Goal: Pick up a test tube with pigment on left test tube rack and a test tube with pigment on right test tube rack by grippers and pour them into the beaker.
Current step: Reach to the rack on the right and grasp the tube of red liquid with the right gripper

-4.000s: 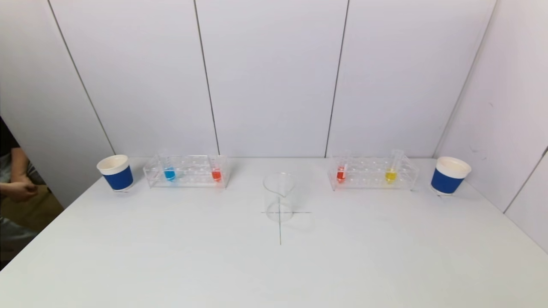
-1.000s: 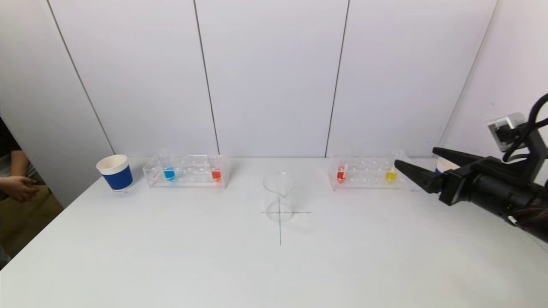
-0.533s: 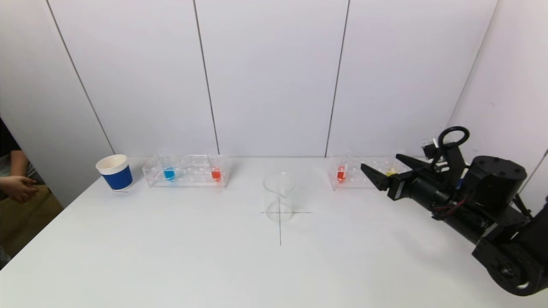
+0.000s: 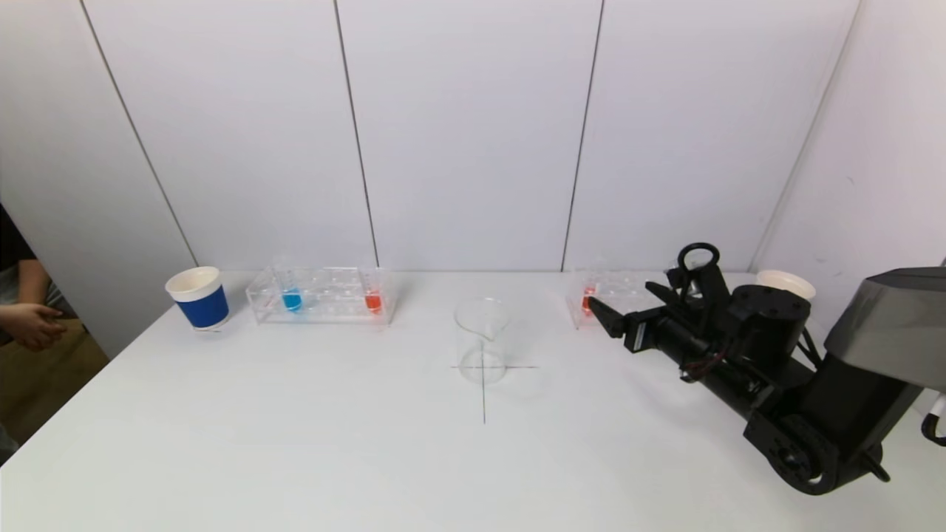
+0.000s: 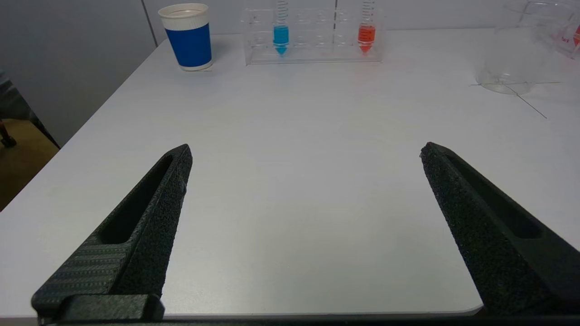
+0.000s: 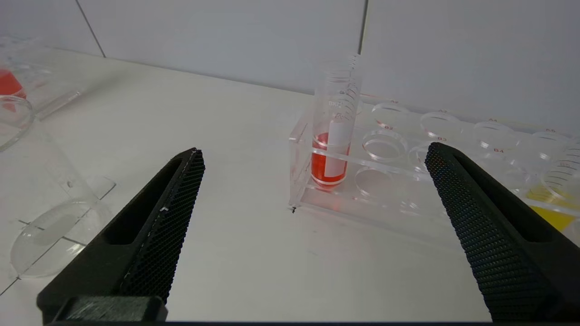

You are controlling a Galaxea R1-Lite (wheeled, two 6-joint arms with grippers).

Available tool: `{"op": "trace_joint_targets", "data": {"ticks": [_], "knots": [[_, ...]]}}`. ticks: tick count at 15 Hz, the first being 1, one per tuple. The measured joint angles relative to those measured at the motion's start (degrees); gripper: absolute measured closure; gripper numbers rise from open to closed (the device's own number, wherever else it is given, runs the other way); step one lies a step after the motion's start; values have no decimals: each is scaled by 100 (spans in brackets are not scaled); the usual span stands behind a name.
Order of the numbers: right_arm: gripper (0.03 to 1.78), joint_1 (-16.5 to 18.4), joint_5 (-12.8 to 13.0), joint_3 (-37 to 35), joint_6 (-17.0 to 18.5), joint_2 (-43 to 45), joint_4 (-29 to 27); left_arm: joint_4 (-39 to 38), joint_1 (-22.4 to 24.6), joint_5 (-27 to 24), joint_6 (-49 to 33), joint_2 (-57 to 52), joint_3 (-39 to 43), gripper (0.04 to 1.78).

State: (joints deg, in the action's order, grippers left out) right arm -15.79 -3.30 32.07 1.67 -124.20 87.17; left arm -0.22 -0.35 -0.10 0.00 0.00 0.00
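red tube (image 6: 333, 136): looks like thin, slick glass, so i'd grip the bare upper wall gently
right gripper (image 6: 312, 158): jaws wide apart, nothing held
left gripper (image 5: 303, 151): jaws apart, idle

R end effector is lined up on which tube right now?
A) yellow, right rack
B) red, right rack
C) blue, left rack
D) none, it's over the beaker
B: in the right wrist view the red tube in the right rack sits between the open fingers of the right end effector, while the yellow tube is off to the side.
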Motion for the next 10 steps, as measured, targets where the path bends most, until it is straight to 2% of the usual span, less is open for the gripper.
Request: {"op": "trace_joint_targets", "data": {"ticks": [4, 10], "knots": [[4, -57, 144, 262, -2, -267, 0, 0, 2, 2, 0, 0, 0, 6], [4, -140, 619, 1095, 23, -758, -2, 0, 2, 0, 0, 0, 0, 6]]}}
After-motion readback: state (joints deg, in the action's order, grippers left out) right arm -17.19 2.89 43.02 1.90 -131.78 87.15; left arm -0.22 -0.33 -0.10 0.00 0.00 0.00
